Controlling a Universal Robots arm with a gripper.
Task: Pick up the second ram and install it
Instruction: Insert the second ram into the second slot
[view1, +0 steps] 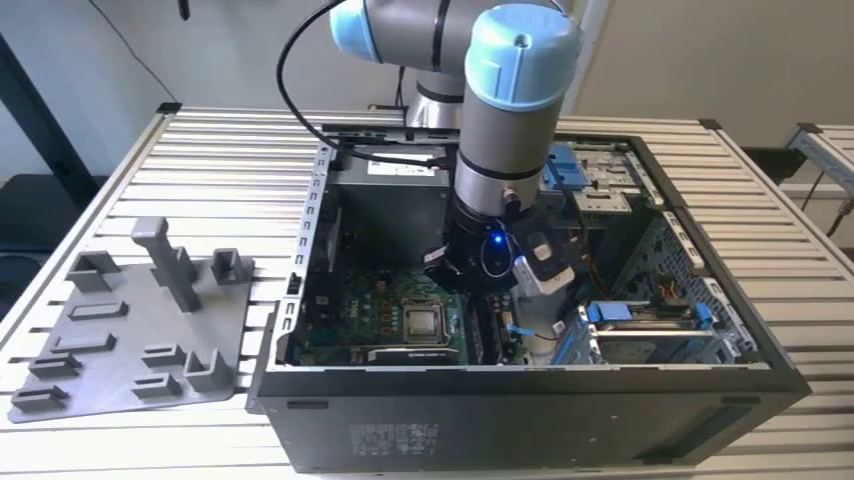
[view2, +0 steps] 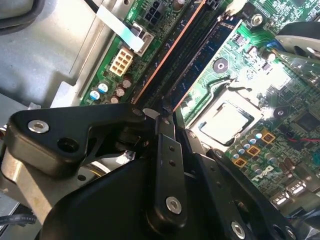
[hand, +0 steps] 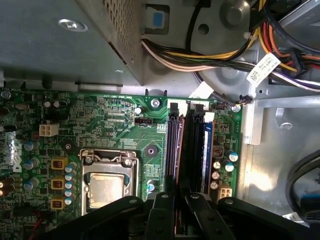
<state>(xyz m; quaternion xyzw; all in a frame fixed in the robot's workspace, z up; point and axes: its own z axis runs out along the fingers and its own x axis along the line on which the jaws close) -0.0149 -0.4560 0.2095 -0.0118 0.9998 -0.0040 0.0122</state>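
Second ram (view2: 202, 62) sits inside the computer case (view1: 534, 400), so the pick-up is done and the work is in the install stage.

In the exterior view, from its left to its right, the grey holder tray (view1: 127, 330) lies on the table. Then comes the case with the green motherboard (view1: 360, 310) and the silver processor (view1: 424, 322). Next is the gripper (view1: 487, 270), low over the memory slots just beside the processor.

In the first wrist view the fingers (hand: 165, 210) look drawn close together, clamped on the middle of the stick. The stick stands on edge in a slot, with the other stick (hand: 207, 150) a slot away on the side far from the processor.

Whether it is pressed fully home, or its end latches have closed, cannot be told, and letting go is not yet done.

Its long axis runs level along the slot and parallel to its neighbour. Its middle is between the fingers and one end points toward the cable bundle (hand: 200, 55).
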